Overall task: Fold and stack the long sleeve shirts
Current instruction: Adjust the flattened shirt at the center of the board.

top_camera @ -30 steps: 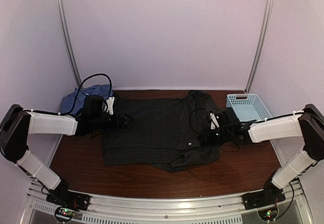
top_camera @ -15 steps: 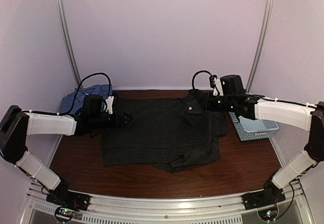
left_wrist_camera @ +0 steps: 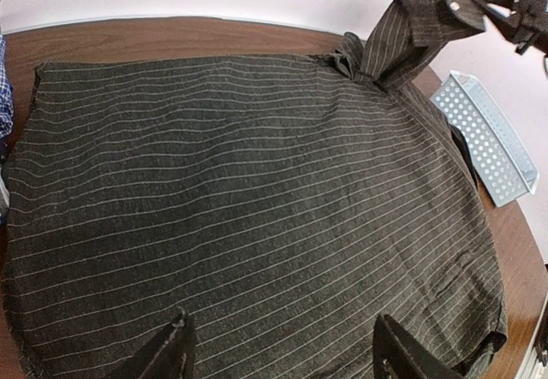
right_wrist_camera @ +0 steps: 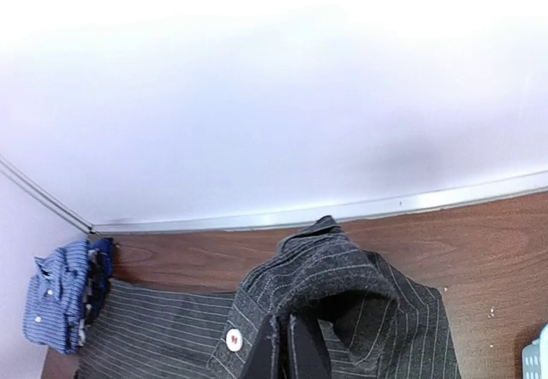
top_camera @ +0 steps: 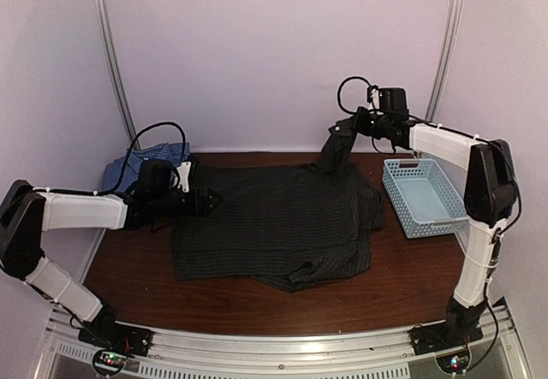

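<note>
Between the fingertips of my right gripper [top_camera: 349, 128] I have the cuff [right_wrist_camera: 295, 306] of the black pinstriped shirt [top_camera: 274, 221], pinched tight with the jaws fully closed on the fabric. The gripper sits high above the table [top_camera: 231, 302], close to the back wall [top_camera: 274, 54]. From it the sleeve [top_camera: 334, 150] hangs down in a taut slope to the shirt's far right corner. On the right wrist view a white button [right_wrist_camera: 233, 339] shows on the cuff, just left of the fingers [right_wrist_camera: 301, 352].

Below and to the left of that gripper, the shirt's body lies spread flat across the table, its pale stripes running side to side. Below and to the right of it stands the light blue basket [top_camera: 394, 189], just beside the shirt's right edge.

My left gripper [top_camera: 214, 199] hangs low over the left part of the black shirt, jaws spread wide, nothing between them. On the left wrist view both fingers [left_wrist_camera: 171, 353] frame bare striped cloth; I cannot tell whether they touch it.

Behind that gripper, toward the far left corner, the blue checked shirt [top_camera: 137, 163] lies folded, just beside the black one.
</note>
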Motion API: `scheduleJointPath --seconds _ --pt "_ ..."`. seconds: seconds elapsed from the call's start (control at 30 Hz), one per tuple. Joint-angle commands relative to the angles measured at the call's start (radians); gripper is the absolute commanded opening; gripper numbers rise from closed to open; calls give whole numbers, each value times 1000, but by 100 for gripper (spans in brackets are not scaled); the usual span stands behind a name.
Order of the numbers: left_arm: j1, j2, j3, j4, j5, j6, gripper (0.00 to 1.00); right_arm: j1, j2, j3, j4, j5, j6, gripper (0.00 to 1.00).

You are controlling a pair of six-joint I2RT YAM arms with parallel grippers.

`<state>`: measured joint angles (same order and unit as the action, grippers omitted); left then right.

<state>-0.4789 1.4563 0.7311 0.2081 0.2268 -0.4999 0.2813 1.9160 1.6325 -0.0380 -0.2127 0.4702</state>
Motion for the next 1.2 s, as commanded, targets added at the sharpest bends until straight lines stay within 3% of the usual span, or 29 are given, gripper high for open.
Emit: scheduleJointPath --seconds 0.0,0.1,0.2,0.37,0.6,0.77,1.17 --pt "2 -8 -9 18 5 3 72 -35 173 72 -20 -96 20 10" --pt "2 -4 -7 15 7 6 72 -36 220 69 -34 -128 18 36" --pt "2 7 -2 7 11 13 72 -35 165 -26 -13 -128 10 59" --pt "2 23 -4 -13 28 27 74 -19 -74 -328 -14 -89 -28 81" --pt "-20 12 -60 -10 45 7 74 96 -395 -723 -96 69 -26 80" --pt "-29 27 -110 18 39 -23 74 127 -468 -889 -22 45 2 76" --pt "-32 116 -154 75 -12 -36 74 114 -282 -796 91 21 -21 79"
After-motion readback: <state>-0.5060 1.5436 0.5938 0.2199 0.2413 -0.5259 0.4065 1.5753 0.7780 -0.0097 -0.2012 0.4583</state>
